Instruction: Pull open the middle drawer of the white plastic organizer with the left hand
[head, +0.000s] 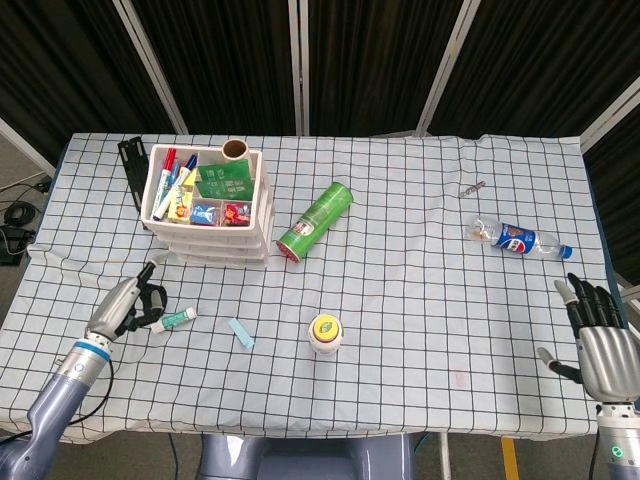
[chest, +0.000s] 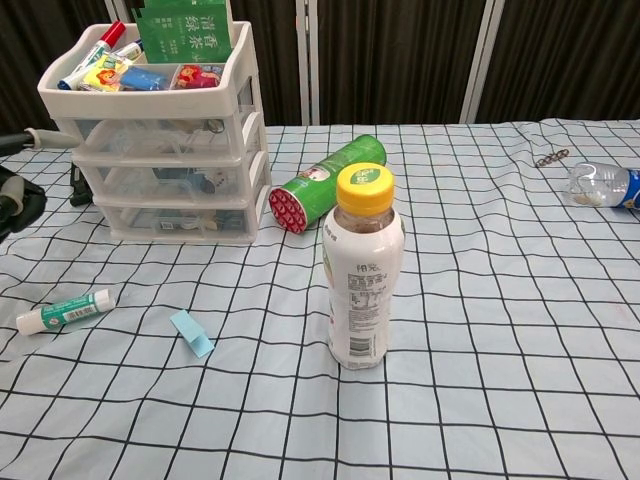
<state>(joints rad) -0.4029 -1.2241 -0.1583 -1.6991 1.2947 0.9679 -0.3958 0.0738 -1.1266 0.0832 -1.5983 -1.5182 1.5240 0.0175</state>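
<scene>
The white plastic organizer stands at the back left of the table with three stacked drawers, all pushed in. Its middle drawer is translucent with small items inside. Markers and a green packet fill the top tray. My left hand hovers in front of the organizer and a little left of it, fingers loosely curled, holding nothing; only its edge shows in the chest view. My right hand rests open at the table's right front edge.
A glue stick lies just right of my left hand, a blue clip beyond it. A yellow-capped bottle stands at centre front. A green can lies beside the organizer. A Pepsi bottle lies at right.
</scene>
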